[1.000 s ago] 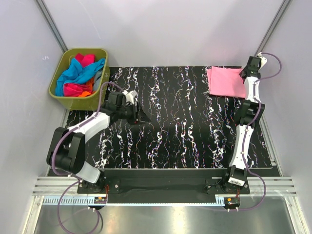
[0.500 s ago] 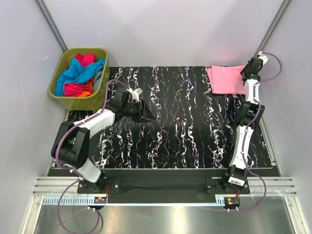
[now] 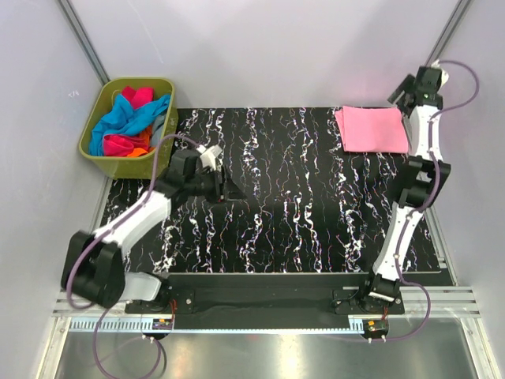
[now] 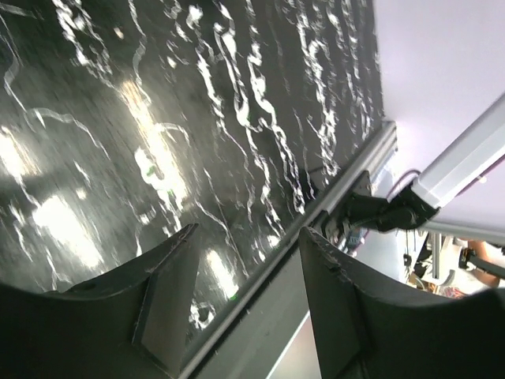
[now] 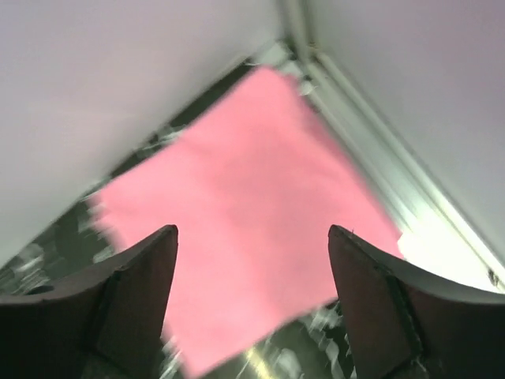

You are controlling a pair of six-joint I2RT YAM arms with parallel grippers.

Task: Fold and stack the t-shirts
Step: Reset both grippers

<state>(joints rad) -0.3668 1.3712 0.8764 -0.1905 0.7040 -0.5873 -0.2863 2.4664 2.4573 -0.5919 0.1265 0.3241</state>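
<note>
**A:** Since a second ago, what has shifted on our left?

**B:** Our left arm has drawn its elbow down toward the near edge. The left gripper (image 3: 227, 188) hangs at much the same spot over the black white-veined table mat (image 3: 300, 205), jaws apart and holding nothing (its wrist view shows only bare mat and the edge rail between them).

**A:** And the olive-green plastic bin (image 3: 89, 146)?

**B:** It sits at the far left corner, with the loose bright blue, magenta, orange and grey t-shirts (image 3: 130, 118) heaped inside. We judge that the left gripper waits open near it because the next shirt must come from there.

**A:** What do we see on the right?

**B:** The light pink folded t-shirt (image 3: 371, 130) lies flat as a neat square at the far right corner of the mat. That keeps it out of the working middle, which we think makes it a sensible base for the stack. Our right gripper (image 5: 252, 233) was shut at the shirt's right edge a second ago. It has since spread its jaws wide and lifted back toward the corner, and it hovers above the cloth, touching nothing.

**A:** So one is done?

**B:** One folded and placed, we reckon. The others are not yet out of the bin.
</note>
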